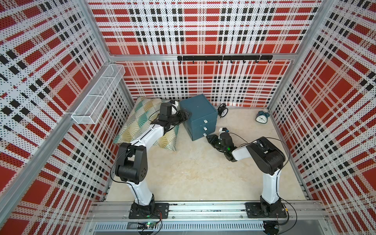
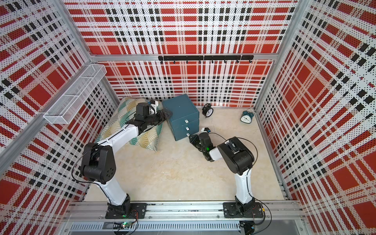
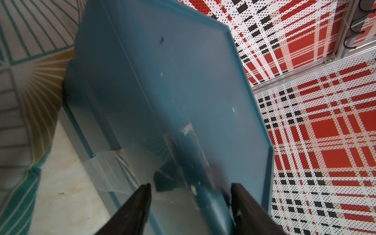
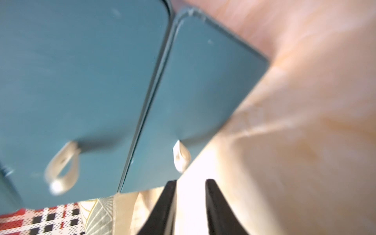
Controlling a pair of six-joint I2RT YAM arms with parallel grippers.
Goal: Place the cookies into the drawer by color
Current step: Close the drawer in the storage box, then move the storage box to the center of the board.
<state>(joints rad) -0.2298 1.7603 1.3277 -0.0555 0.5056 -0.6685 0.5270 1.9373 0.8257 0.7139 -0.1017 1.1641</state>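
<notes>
Jaws on the right gripper point(image 4: 190, 181) stand a little apart, with only bright tabletop point(image 4: 305, 142) showing between them; they hold nothing. Just ahead of them and slightly toward the cabinet hangs the pull tab point(image 4: 181, 156) of the lowest front. It is near the jaws but not between them.

The drawer point(image 1: 195, 109), a teal cabinet of three, sits toward the back of the tabletop. Its fronts are turned to the right arm, and all three look flush and shut. The right arm is therefore the nearer one for a pull, and by my reckoning a front would slide out along the line toward that arm.

The left gripper point(image 3: 191, 188) is at the cabinet's upper edge on the cushion point(image 1: 140, 122) side, its jaws wide apart astride that edge. Blur hides whether either jaw touches it.

No cookies show in any view, and I cannot tell whether they are inside. For room, the cushion lies just beside the cabinet's far wall. A black clock point(image 1: 222, 109) stands near its rear corner, and a teal clock point(image 1: 262, 117) is well apart.
</notes>
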